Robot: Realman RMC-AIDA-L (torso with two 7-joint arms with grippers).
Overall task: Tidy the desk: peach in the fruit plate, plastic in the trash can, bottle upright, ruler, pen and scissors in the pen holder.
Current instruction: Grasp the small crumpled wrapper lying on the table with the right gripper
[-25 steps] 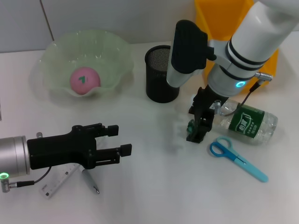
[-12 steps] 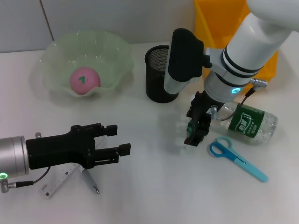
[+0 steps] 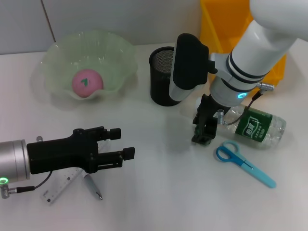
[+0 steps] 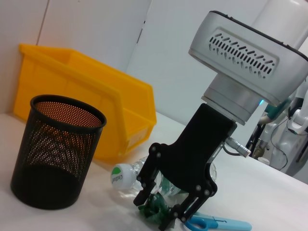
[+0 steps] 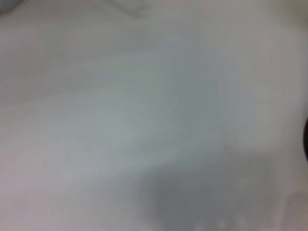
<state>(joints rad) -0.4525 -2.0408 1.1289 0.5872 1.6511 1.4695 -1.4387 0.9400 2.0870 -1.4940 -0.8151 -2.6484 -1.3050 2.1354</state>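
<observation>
Right gripper (image 3: 203,133), closing on a scrap of green plastic (image 4: 155,213) beside the fallen bottle (image 3: 253,126), has drifted slightly toward the pen holder (image 3: 164,82) over the last second, suggesting the scrap is being secured for the trash can (image 3: 224,21), while the left gripper (image 3: 121,144) hangs open near the ruler (image 3: 58,187).

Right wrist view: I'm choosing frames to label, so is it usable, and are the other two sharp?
Right wrist view: blurred, only pale surface and a grey shadow. Head view: sharp, scissors crisp. Left wrist view: sharp on the pen holder.
</observation>
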